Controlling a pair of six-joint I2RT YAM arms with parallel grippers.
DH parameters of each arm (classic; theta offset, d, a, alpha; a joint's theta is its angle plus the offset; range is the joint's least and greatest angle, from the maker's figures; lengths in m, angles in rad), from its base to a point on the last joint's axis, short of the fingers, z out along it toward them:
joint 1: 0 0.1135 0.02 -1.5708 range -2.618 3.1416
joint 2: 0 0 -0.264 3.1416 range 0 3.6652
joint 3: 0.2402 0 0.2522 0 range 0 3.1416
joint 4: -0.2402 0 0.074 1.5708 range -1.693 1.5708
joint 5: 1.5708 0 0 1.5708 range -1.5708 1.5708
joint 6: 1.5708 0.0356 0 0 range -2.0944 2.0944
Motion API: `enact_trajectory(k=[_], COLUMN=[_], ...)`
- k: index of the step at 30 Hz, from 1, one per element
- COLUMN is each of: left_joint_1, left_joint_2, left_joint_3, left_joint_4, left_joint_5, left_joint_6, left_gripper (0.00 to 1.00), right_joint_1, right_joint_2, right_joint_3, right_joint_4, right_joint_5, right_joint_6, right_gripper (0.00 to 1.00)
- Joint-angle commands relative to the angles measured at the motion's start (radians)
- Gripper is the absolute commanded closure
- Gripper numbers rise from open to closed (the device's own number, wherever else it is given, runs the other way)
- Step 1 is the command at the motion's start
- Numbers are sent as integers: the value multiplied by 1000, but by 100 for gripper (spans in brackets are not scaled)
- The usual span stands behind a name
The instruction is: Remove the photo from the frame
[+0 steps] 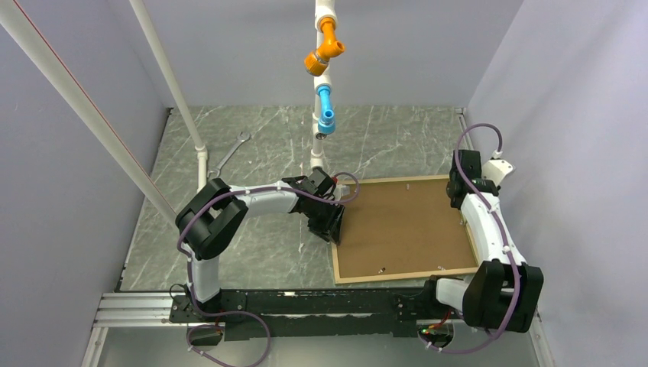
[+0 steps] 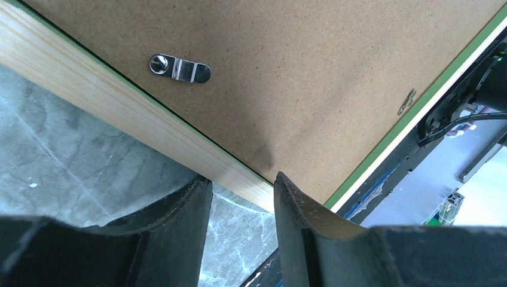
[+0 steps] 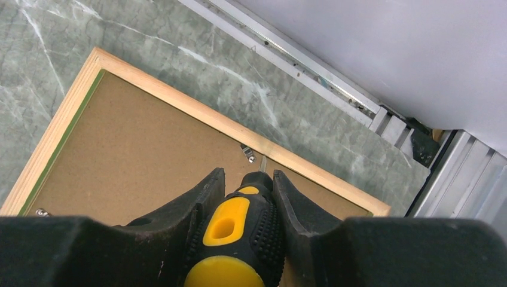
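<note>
We see the frame [image 1: 405,274] lying face down on the grey marbled table [image 1: 267,252], with its brown backing panel [image 1: 405,225] facing up. The left gripper [image 1: 330,225] sits at the frame's left edge, and the right gripper [image 1: 461,197] is over its far right corner. A wrench [image 1: 229,158] lies well beyond the frame's far left corner.

My left arm [image 1: 260,201] and right arm [image 1: 489,225] match: white shells between bulky black joint housings, small dark screws [image 1: 505,249] dotting the white. A thin mauve cable [image 1: 479,126] loops loosely along each. My left gripper [image 2: 242,182] has matte black, curved fingers [image 2: 173,233], scuffed pale along the edges.
</note>
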Motion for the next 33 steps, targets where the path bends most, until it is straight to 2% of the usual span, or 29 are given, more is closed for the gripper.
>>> enact_trajectory(k=[1, 22, 33], left_joint_1=[-10, -11, -10], left_joint_2=[-6, -3, 3], left_joint_3=[-20, -24, -22], left_joint_4=[5, 7, 1], left_joint_5=[10, 13, 11], left_joint_6=[7, 7, 8], left_gripper=[52, 52, 53], right_joint_1=[-2, -4, -26], right_joint_2=[16, 59, -19], right_joint_3=[40, 21, -46], right_joint_4=[69, 174, 308], right_joint_5=[16, -77, -341], right_joint_6=[-54, -171, -242], right_gripper=[100, 100, 100])
